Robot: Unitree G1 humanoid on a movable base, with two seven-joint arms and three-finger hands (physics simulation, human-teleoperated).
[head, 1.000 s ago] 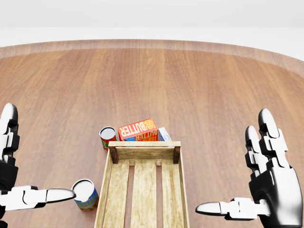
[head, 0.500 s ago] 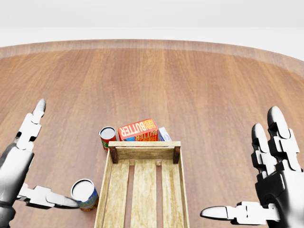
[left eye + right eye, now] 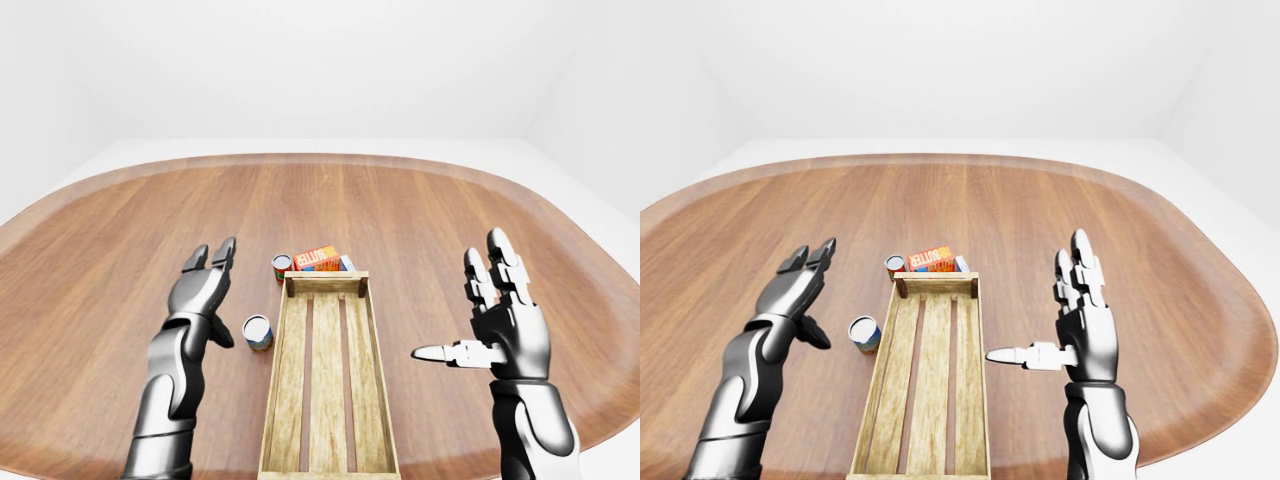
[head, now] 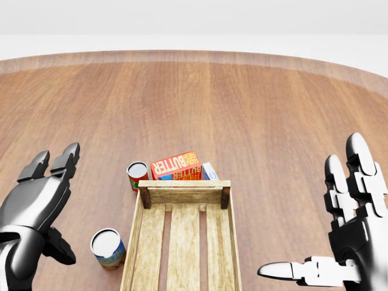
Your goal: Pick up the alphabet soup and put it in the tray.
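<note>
**A:** Your left hand point(image 4: 37, 200) is open, fingers spread, gripping nothing. The alphabet soup, a short upright can with a pale lid and blue-orange label point(image 4: 108, 248), stands on the round wooden bench point(image 4: 242, 103) just right of that hand and slightly nearer you, apart from its fingers.

**B:** And the right hand point(image 4: 345, 242)?

**A:** Also open and empty, thumb pointing left, well beyond the long slatted wooden tray point(image 4: 182, 242). Your left is much nearer.

**B:** Which way does the can's axis run?

**A:** Vertical; smooth and cylindrical, so you'd likely close on its sides. The tray's left wall is just beside it. The red-labelled can point(image 4: 137, 176) and orange butter box point(image 4: 177, 165) sit at the tray's far end.
</note>
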